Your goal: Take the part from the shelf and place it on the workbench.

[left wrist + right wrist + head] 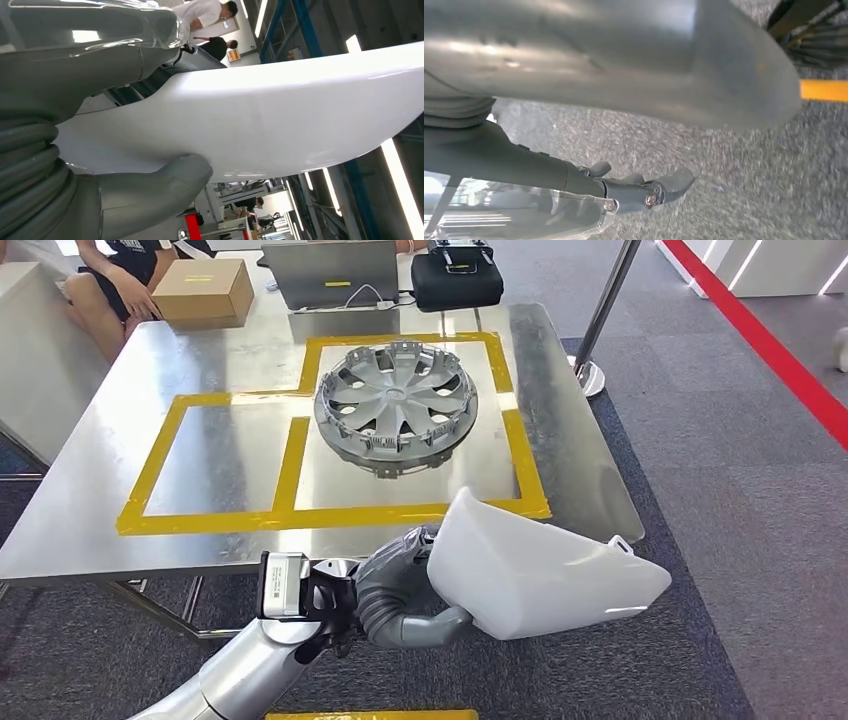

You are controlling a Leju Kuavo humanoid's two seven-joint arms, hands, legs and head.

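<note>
- The white part (545, 575), a smooth curved plastic shell, is held in the air just in front of the near edge of the workbench (90, 500), over grey carpet (700, 490).
- The left hand (405, 590) grips the part at its left end; in the left wrist view the thumb (150, 192) presses one face of the part (280, 115) and the darker fingers lie against the opposite face.
- The right hand (624, 185) hangs over the carpet (724, 175), holding nothing, fingers loosely extended and slightly apart.
- On the workbench, a silver wheel cover (395, 405) lies inside a rectangle of yellow tape (290, 515).
- At the far edge stand a cardboard box (203, 290), a laptop (330, 272) and a black case (457, 278).
</note>
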